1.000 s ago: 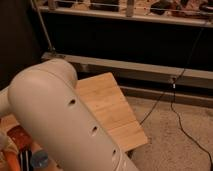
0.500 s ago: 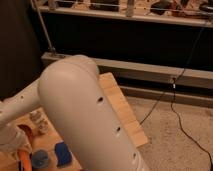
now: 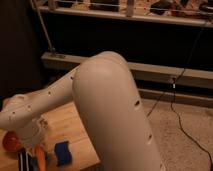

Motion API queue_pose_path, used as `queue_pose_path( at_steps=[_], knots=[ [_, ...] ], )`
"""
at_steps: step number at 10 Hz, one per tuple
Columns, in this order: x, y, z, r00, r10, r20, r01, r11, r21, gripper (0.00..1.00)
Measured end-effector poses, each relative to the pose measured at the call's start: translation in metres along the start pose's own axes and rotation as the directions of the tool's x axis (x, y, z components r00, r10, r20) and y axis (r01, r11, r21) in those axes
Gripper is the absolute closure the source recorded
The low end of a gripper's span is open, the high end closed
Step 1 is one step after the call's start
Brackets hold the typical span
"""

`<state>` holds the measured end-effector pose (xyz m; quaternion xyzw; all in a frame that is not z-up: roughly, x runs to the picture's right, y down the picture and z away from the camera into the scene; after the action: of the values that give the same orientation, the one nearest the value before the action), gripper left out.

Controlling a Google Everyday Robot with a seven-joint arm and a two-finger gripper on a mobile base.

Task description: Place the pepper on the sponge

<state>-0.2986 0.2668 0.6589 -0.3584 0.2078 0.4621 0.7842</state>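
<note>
The gripper hangs low over the wooden surface; whether it clasps anything I cannot tell. The pepper is right against it at 5 o'clock, and the sponge lies just beyond at 3 o'clock.

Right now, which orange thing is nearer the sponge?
The slim pepper, by the gripper at bottom left; the round bowl sits farther from the sponge.

Arm bent high across centre; hand low at bottom-left, pointing down.
</note>
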Motion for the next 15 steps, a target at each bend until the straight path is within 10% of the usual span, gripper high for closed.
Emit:
queue_pose_path(
  at_steps=[15],
  knots=[
    [0.035, -0.057, 0.052, 0.996, 0.081, -0.036, -0.081, 0.997, -0.011, 0.78]
  ],
)
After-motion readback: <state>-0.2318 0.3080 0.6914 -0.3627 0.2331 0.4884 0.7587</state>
